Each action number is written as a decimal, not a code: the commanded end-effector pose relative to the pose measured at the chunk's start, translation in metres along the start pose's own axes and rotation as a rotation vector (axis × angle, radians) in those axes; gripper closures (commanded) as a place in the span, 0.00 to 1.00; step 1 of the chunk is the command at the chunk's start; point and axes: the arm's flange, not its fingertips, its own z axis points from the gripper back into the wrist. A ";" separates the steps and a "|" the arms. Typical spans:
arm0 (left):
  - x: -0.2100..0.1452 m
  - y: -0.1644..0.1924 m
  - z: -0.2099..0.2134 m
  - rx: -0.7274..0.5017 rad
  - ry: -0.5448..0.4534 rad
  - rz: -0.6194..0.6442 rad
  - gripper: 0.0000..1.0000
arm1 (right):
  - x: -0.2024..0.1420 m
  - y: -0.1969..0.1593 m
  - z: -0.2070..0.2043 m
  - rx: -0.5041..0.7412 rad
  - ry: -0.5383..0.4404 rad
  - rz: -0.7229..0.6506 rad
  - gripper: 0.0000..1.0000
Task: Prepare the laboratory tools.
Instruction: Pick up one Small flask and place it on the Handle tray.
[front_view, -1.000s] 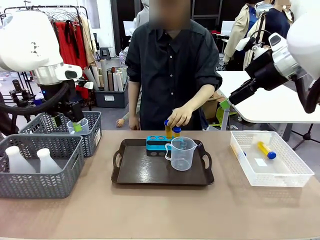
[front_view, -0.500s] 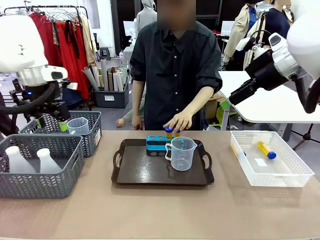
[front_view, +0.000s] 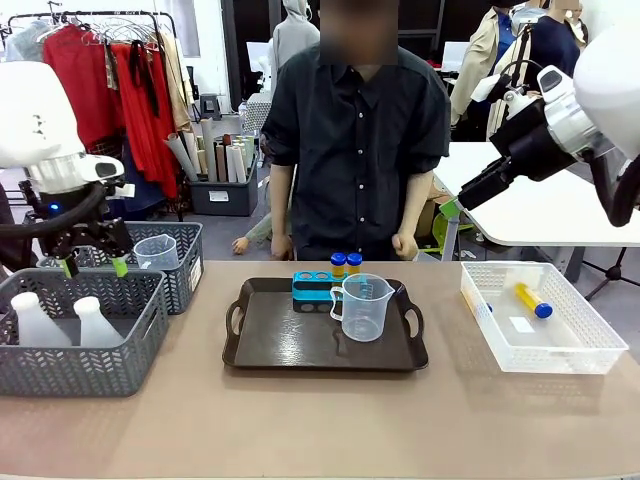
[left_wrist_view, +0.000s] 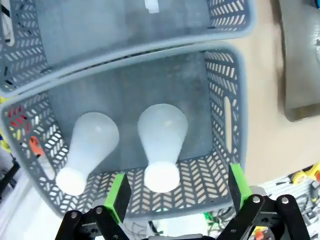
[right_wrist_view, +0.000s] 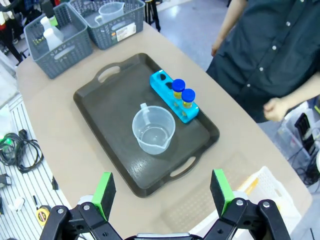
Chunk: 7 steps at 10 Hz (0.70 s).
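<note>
Two slim tubes (front_view: 346, 263) of yellow liquid stand upright, blue caps up, in the right end of the blue rack (front_view: 312, 290), whose long axis runs along the far edge of the dark tray (front_view: 290, 352) at the middle of the tabletop (front_view: 330, 420). Just in front of the rack, the clear beaker (front_view: 364, 306) sits mouth up on the tray, its handle turned toward the table's left edge.

A third tube (front_view: 532, 300) lies flat in the white lattice bin (front_view: 590, 358) by the right edge, slanted, with its cap toward the bin's near right corner.

Two translucent flasks (front_view: 62, 321) stand necks up in the near grey basket (front_view: 90, 368) at the left edge. A second beaker (front_view: 157, 252) stands in the far grey basket (front_view: 188, 262) behind it.

The left gripper (front_view: 94, 266) hangs spread and empty above the near basket's far rim. Its wrist camera looks down the flasks' necks (left_wrist_view: 161, 150).

The right gripper (front_view: 447, 210), fingers wide apart and holding nothing in its own view (right_wrist_view: 162, 189), is held high beyond the table's far right. From there the tray is seen from above, with the rack (right_wrist_view: 169, 94) lying diagonally and the beaker's open mouth (right_wrist_view: 153, 130).

The person's hand (front_view: 404, 245) is closed in a fist beyond the far edge.
</note>
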 end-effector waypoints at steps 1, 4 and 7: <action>-0.009 -0.014 -0.015 0.047 -0.043 0.114 0.00 | 0.001 0.000 0.001 0.014 -0.011 -0.008 0.00; -0.025 -0.003 -0.035 0.063 -0.083 0.200 0.00 | 0.001 0.000 0.001 0.014 -0.011 -0.008 0.00; -0.034 0.010 -0.044 0.036 -0.068 0.217 0.00 | 0.001 0.000 0.001 0.014 -0.011 -0.008 0.00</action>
